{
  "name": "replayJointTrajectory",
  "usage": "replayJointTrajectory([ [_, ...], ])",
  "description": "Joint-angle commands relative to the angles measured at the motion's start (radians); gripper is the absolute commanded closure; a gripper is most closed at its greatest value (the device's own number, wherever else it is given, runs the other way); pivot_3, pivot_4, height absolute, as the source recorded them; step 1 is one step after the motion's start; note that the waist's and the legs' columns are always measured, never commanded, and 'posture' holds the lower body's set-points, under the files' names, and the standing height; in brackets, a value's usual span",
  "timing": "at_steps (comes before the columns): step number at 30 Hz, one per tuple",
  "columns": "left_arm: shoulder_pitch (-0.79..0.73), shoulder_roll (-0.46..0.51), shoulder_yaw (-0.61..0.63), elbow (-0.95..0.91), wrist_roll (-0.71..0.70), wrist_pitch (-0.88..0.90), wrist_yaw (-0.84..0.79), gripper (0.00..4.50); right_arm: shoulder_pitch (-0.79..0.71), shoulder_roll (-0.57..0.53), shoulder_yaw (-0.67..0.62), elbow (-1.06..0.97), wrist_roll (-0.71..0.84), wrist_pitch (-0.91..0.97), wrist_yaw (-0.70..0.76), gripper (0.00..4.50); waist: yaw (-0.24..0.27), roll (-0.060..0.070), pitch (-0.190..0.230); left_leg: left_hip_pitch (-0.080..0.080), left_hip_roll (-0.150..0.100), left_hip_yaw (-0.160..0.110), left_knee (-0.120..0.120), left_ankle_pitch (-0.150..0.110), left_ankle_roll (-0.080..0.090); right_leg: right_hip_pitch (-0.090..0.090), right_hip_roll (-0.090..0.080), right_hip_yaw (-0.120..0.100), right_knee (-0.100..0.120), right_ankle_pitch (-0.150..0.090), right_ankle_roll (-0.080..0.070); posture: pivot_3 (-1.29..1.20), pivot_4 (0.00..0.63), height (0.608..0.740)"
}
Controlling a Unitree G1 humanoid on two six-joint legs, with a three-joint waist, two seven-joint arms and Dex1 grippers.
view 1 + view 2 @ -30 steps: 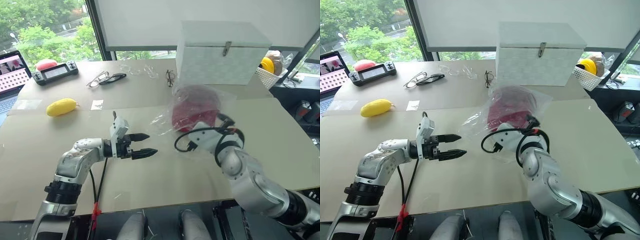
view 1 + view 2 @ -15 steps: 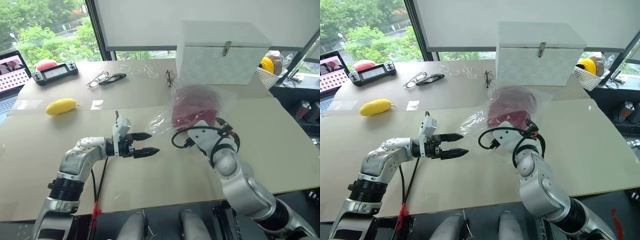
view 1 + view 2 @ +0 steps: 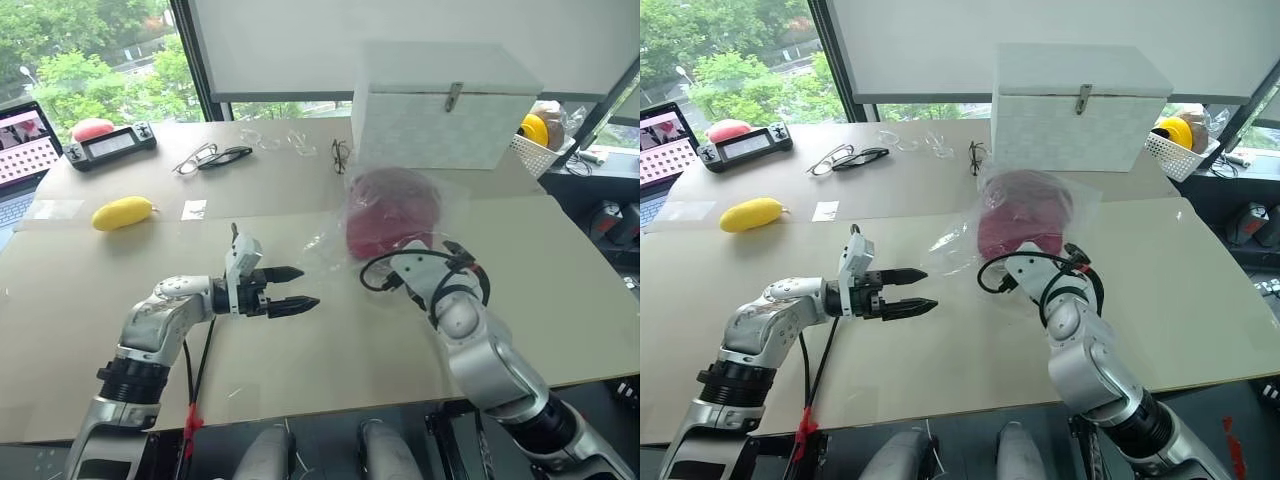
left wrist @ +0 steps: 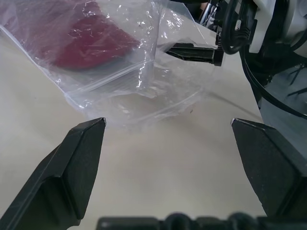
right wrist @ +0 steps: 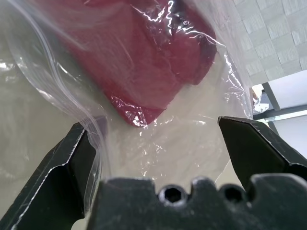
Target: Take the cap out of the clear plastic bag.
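Right end effector (image 5: 158, 143), jaws spread wide and empty, sits at the near edge of the clear plastic bag (image 3: 395, 215), film between its fingers. Inside lies the cap (image 3: 390, 208), dark red, on the bench (image 3: 300, 350) before a white box (image 3: 445, 105). Soft, light fabric should crumple; the brim looks the firmest hold. Glossy film will likely slip and cling, so pinch a loose edge. Left end effector (image 3: 295, 290) hovers open, just beside the bag's mouth.
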Motion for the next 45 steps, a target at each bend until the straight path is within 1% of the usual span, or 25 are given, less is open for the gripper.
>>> replayJointTrajectory([
  [1, 0.002, -0.001, 0.014, -0.04, -0.017, -0.013, 0.002, 0.0, -0.01, 0.036, -0.05, -0.016, -0.004, -0.032, 0.006, 0.05, 0.001, 0.0, 0.0, 0.0, 0.0, 0.0, 0.0, 0.0, 0.0, 0.0, 0.0, 0.0, 0.0, 0.0, 0.0, 0.0, 0.15, 0.74],
  [13, -0.002, -0.004, 0.012, -0.04, -0.016, -0.012, 0.009, 0.0, -0.004, 0.043, -0.057, -0.017, -0.029, -0.032, 0.02, 0.05, 0.001, 0.0, 0.0, 0.0, 0.0, 0.0, 0.0, 0.0, 0.0, 0.0, 0.0, 0.0, 0.0, 0.0, 0.0, 0.0, 0.15, 0.74],
  [17, 0.001, -0.003, 0.012, -0.043, -0.017, -0.011, 0.009, 0.0, 0.043, 0.106, -0.111, -0.118, 0.028, -0.017, 0.053, 0.05, 0.002, 0.0, 0.0, 0.0, 0.0, 0.0, 0.0, 0.0, 0.0, 0.0, 0.0, 0.0, 0.0, 0.0, 0.0, 0.0, 0.15, 0.74],
  [20, 0.006, -0.002, 0.012, -0.047, -0.017, -0.009, 0.009, 0.0, 0.081, 0.13, -0.123, -0.227, 0.052, -0.004, 0.088, 0.05, 0.001, 0.0, 0.0, 0.0, 0.0, 0.0, 0.0, 0.0, 0.0, 0.0, 0.0, 0.0, 0.0, 0.0, 0.0, 0.0, 0.15, 0.74],
  [22, 0.01, -0.001, 0.011, -0.048, -0.017, -0.008, 0.008, 0.0, 0.096, 0.125, -0.106, -0.299, 0.055, 0.015, 0.099, 0.05, 0.001, 0.0, 0.0, 0.0, 0.0, -0.001, 0.0, 0.0, 0.0, 0.0, 0.0, 0.0, 0.0, 0.0, 0.0, 0.0, 0.15, 0.74],
  [24, 0.01, -0.001, 0.01, -0.047, -0.018, -0.006, 0.007, 0.0, 0.113, 0.102, -0.061, -0.35, 0.045, 0.022, 0.098, 0.05, 0.001, 0.0, 0.0, 0.0, 0.0, -0.001, 0.0, 0.0, 0.0, 0.0, 0.0, 0.0, 0.001, 0.0, 0.0, 0.0, 0.15, 0.74],
  [32, -0.001, 0.003, -0.001, -0.044, -0.016, 0.006, -0.004, 0.0, 0.195, 0.027, 0.064, -0.407, 0.022, 0.028, 0.077, 0.05, 0.002, 0.0, 0.0, 0.0, 0.0, -0.001, 0.0, 0.0, 0.0, 0.0, 0.0, 0.0, 0.0, 0.0, 0.001, 0.0, 0.15, 0.74],
  [34, -0.006, 0.009, -0.001, -0.041, -0.016, 0.011, -0.01, 0.0, 0.193, -0.003, 0.1, -0.401, -0.001, 0.03, 0.063, 0.05, 0.0, 0.0, 0.0, 0.0, 0.0, 0.0, 0.0, 0.0, 0.0, 0.0, 0.0, 0.0, 0.0, 0.0, 0.001, 0.0, 0.15, 0.74],
  [36, -0.012, 0.016, 0.0, -0.037, -0.015, 0.013, -0.018, 0.0, 0.175, -0.078, 0.163, -0.369, -0.08, 0.033, 0.022, 0.05, 0.001, 0.0, 0.0, 0.001, 0.0, 0.0, 0.0, 0.0, 0.0, 0.0, 0.0, 0.0, 0.0, -0.001, 0.002, 0.0, 0.15, 0.74],
  [39, -0.016, 0.019, -0.001, -0.036, -0.015, 0.017, -0.021, 0.0, 0.163, -0.138, 0.205, -0.339, -0.171, 0.041, -0.02, 0.05, 0.002, 0.0, 0.0, 0.001, 0.0, 0.0, 0.0, 0.0, 0.0, 0.001, 0.0, 0.0, 0.0, -0.002, 0.003, 0.0, 0.15, 0.74],
  [42, -0.017, 0.021, -0.005, -0.037, -0.015, 0.018, -0.024, 0.0, 0.163, -0.155, 0.212, -0.303, -0.278, 0.06, -0.083, 0.05, 0.003, 0.0, 0.0, 0.0, 0.0, 0.0, 0.0, 0.0, 0.0, 0.0, 0.0, 0.0, 0.0, -0.002, 0.003, 0.0, 0.15, 0.74],
  [45, -0.021, 0.022, -0.004, -0.035, -0.014, 0.018, -0.025, 0.0, 0.176, -0.117, 0.194, -0.25, -0.316, 0.076, -0.103, 0.05, 0.003, 0.0, 0.0, 0.0, 0.0, 0.0, 0.0, 0.0, 0.0, 0.0, 0.0, 0.0, 0.0, -0.001, 0.002, 0.0, 0.15, 0.74],
])
